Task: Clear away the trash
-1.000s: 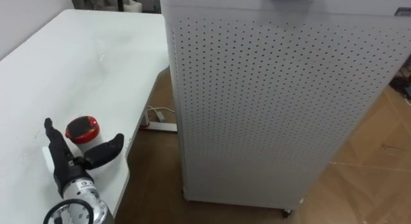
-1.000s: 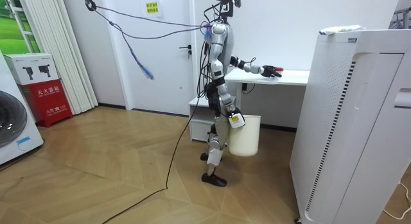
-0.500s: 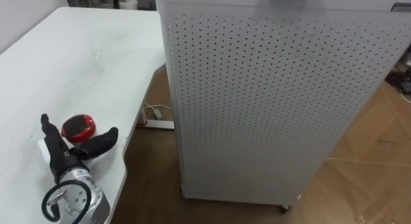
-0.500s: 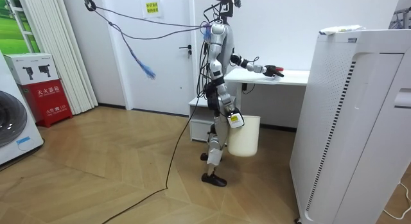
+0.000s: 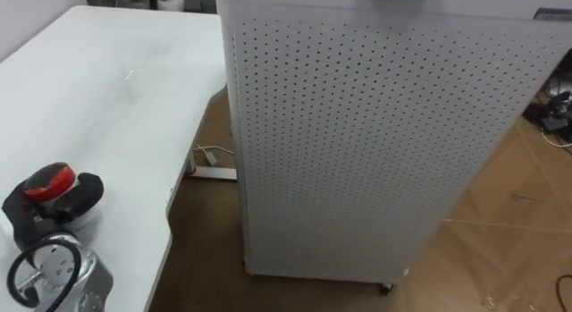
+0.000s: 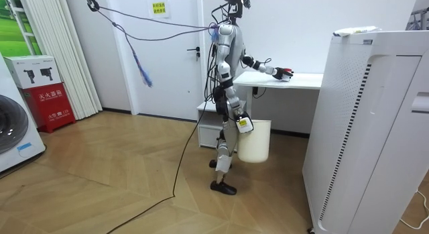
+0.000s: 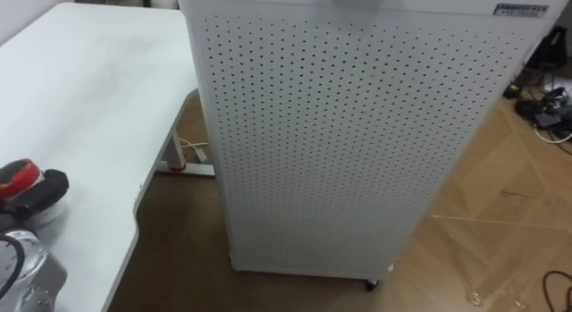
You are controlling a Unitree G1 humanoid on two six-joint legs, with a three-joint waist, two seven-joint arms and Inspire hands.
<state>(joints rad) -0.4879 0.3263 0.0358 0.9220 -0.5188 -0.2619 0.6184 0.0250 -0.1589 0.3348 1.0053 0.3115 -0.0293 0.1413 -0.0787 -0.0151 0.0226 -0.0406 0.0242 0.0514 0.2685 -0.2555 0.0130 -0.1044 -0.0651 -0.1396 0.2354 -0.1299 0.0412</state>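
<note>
Left hand (image 5: 70, 198) low on white tabletop (image 5: 107, 97), dark fingers closing round red round thing (image 5: 49, 180). Red thing sits at top of hand, peeking out over fingers. Tabletop edge just to right of hand. Big white box with holes (image 5: 357, 142) stands on floor, well off to hand's right. In room view, robot stands by tabletop. Right hand (image 6: 242, 124) hangs low, holding white bin (image 6: 258, 143) off floor.
</note>
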